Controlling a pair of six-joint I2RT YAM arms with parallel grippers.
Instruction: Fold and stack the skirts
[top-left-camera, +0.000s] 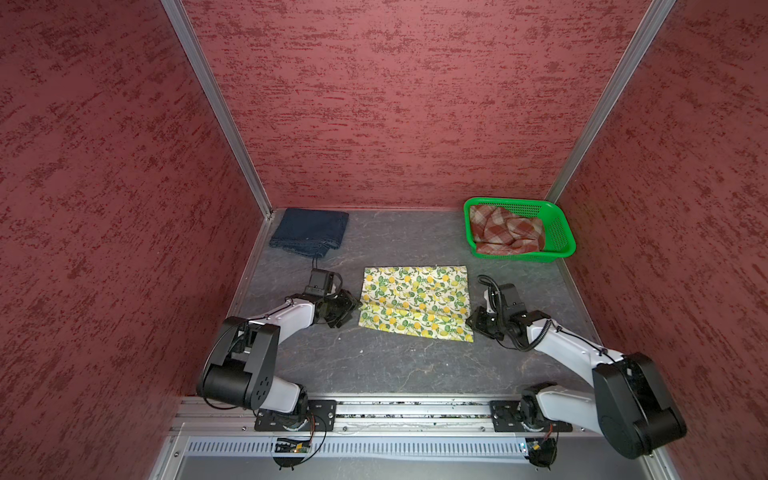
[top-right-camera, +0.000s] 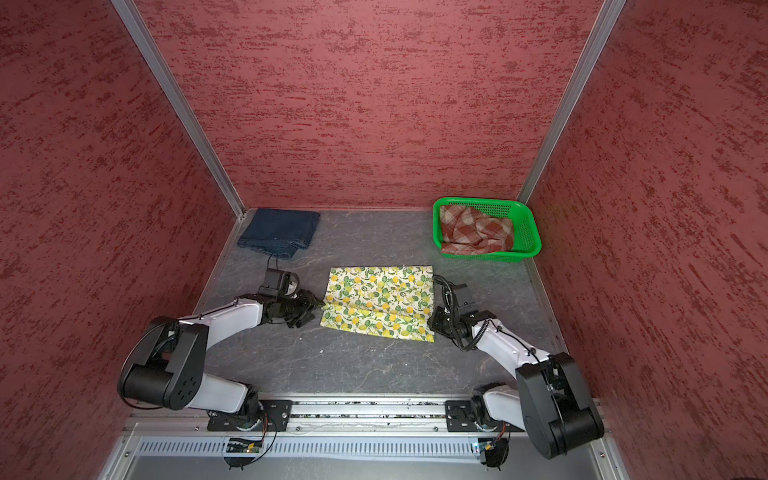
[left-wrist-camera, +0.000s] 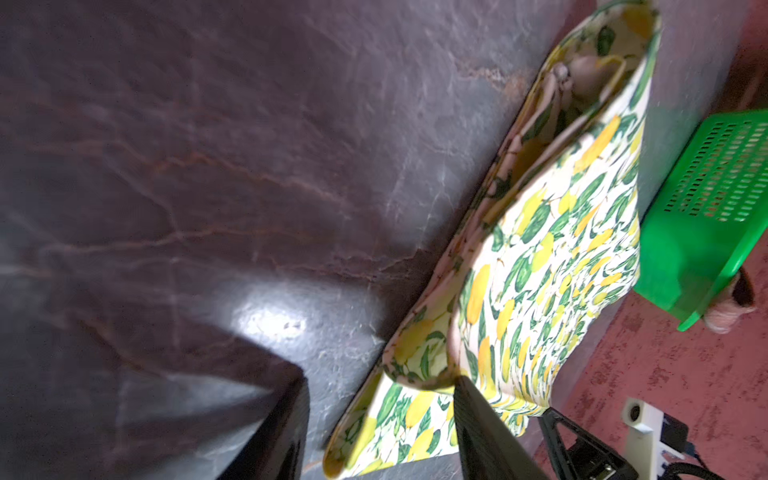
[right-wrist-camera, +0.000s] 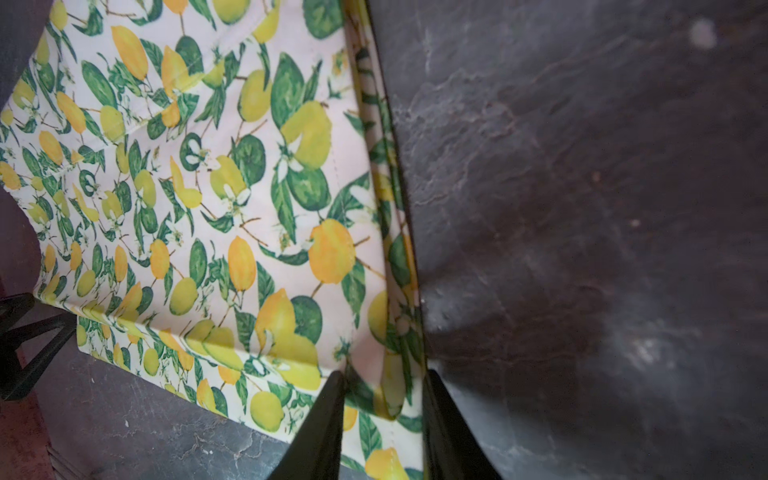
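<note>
The lemon-print skirt (top-left-camera: 415, 305) is laid folded flat at the middle of the table (top-left-camera: 395, 365). At its right edge is the right gripper (right-wrist-camera: 384, 374), jaws part open, carried low on an arm reached inward. At its left edge the left gripper (left-wrist-camera: 380, 378) is held low on a bent arm, jaws apart, one finger set against a raised layer. The denim skirt (top-left-camera: 309, 230) is folded in the far left corner. The plaid skirt (top-left-camera: 505, 232) is crumpled in the green basket (top-left-camera: 567, 245) at the far right.

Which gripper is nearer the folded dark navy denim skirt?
Left. The left gripper is at the left edge of the cream lemon-print skirt, in front of the dark navy denim skirt; the right gripper is at the opposite edge.
</note>
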